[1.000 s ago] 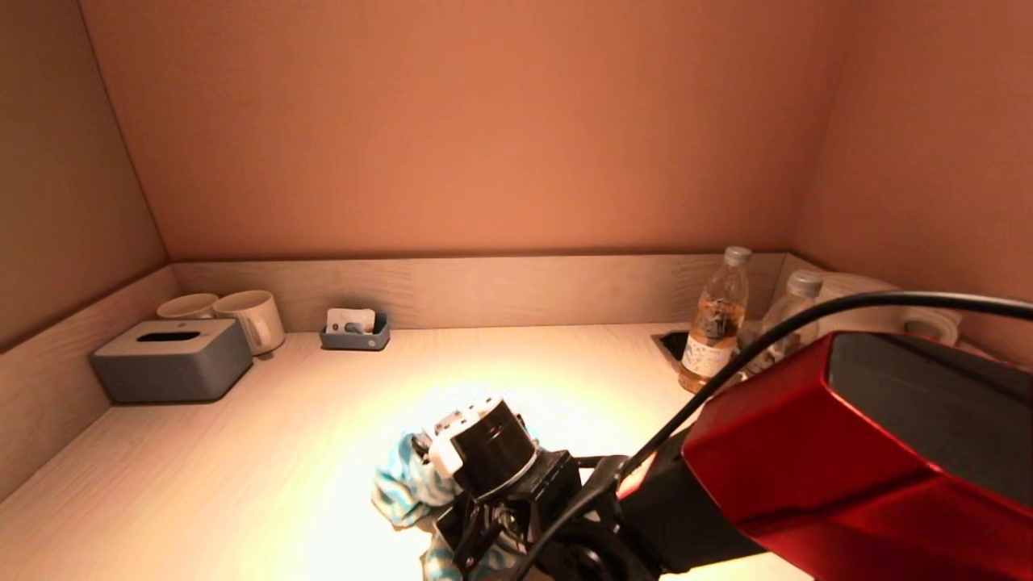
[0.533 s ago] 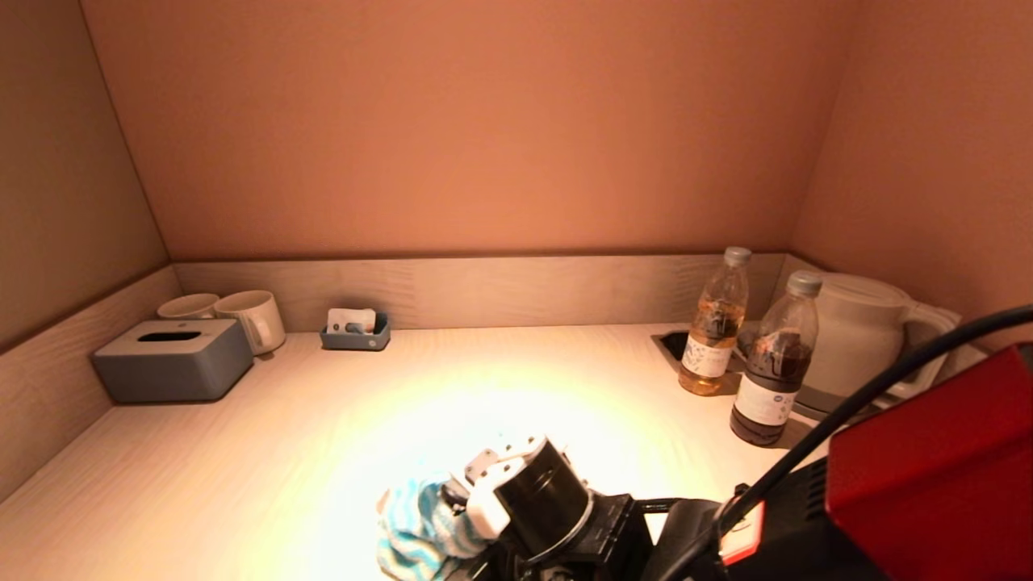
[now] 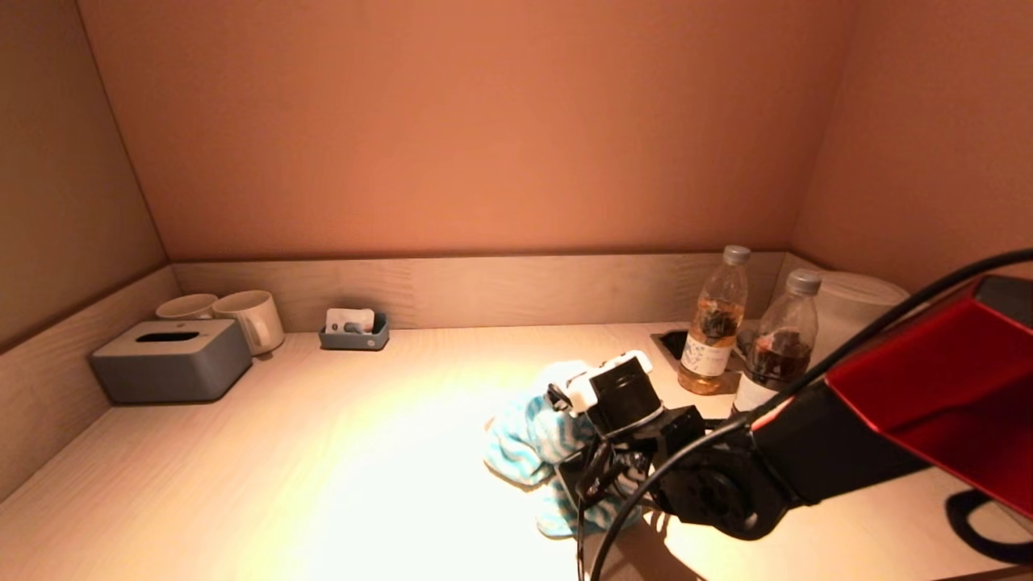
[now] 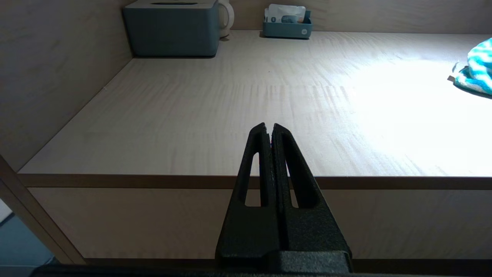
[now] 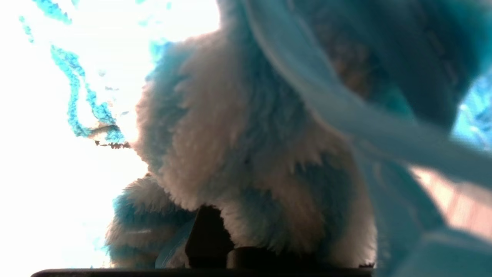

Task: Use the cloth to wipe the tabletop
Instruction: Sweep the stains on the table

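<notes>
A fluffy blue-and-white striped cloth [image 3: 529,440] lies bunched on the pale wooden tabletop [image 3: 323,452], right of the middle. My right gripper [image 3: 565,452] is pressed down into it and shut on the cloth; the cloth [image 5: 246,154] fills the right wrist view and hides the fingers. The cloth's edge also shows in the left wrist view [image 4: 478,69]. My left gripper [image 4: 269,129] is shut and empty, parked low in front of the table's front edge.
A grey tissue box [image 3: 171,359] and two white mugs [image 3: 250,319] stand at the back left, with a small grey tray [image 3: 355,331] beside them. Two bottles [image 3: 714,323] and a white kettle [image 3: 859,311] stand at the back right, close to the right arm.
My right gripper has dragged the cloth from the front middle of the table to the right and farther back, toward the bottles. The left arm has not moved.
</notes>
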Motion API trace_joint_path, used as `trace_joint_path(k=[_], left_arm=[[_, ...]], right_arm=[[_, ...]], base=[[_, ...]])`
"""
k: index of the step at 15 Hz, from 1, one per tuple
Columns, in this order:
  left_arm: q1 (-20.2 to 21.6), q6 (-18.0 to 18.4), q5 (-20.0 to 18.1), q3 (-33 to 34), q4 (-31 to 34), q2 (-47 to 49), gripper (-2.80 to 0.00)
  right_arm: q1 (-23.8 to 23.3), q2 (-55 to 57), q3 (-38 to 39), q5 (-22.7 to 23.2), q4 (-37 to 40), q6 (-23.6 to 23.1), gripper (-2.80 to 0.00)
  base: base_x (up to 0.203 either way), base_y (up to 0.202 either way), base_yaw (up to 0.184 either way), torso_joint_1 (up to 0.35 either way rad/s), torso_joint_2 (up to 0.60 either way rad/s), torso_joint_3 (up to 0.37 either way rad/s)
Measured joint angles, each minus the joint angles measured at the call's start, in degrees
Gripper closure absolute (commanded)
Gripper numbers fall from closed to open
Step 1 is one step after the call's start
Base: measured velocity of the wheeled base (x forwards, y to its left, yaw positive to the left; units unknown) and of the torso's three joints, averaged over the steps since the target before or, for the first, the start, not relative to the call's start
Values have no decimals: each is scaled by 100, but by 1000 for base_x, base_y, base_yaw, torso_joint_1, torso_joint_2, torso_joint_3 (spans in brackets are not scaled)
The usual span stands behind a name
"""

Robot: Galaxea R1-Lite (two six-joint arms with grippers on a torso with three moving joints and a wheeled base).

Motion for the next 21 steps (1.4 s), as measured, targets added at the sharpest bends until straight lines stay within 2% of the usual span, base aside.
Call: trace_joint_path(k=[3,7,11,15,17,21], left_arm=[[0,0,2,0,2,0,0],[0,2,-1,0,0,0,0],[0,2,2,0,-1,0,0],[0,2,2,0,2,0,0],[0,2,2,0,0,0,0],[0,2,0,0,2,0,0]], right_arm=[[-52,586,-805,-5,20,-6,0],[518,962,-1295,-45,124,23,0],[1209,750,-1051,-44,166,60,0],[1683,83,-292,-119,176,74,0],[1513,-170,-36,-199,163,76,0],[710,-403,152,-228,144,82,0]], base=[[0,0,0,0,0,0],[0,0,0,0,0,0],[0,0,0,0,0,0],[0,0,0,0,0,0],[0,0,0,0,0,0],[0,0,0,0,0,0]])
